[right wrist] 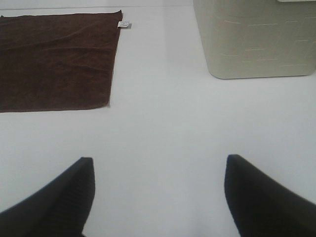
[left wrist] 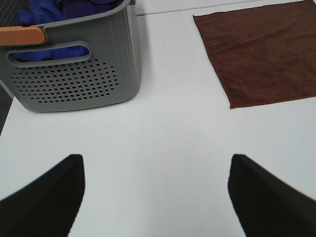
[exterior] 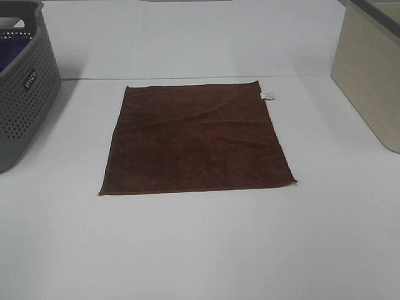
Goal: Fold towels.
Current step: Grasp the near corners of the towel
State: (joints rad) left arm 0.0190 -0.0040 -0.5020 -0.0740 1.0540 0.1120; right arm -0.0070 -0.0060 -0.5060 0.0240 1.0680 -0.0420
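A dark brown towel (exterior: 195, 140) lies spread flat on the white table, with a small white tag (exterior: 267, 95) at its far right corner. It also shows in the left wrist view (left wrist: 266, 54) and the right wrist view (right wrist: 54, 61). Neither gripper shows in the high view. My left gripper (left wrist: 155, 197) is open and empty, above bare table, well short of the towel. My right gripper (right wrist: 158, 195) is open and empty, also above bare table and apart from the towel.
A grey perforated basket (exterior: 25, 94) stands at the left and holds blue and purple cloths (left wrist: 54, 12); it has an orange handle (left wrist: 22, 35). A beige bin (exterior: 369, 75) stands at the right, also in the right wrist view (right wrist: 254, 42).
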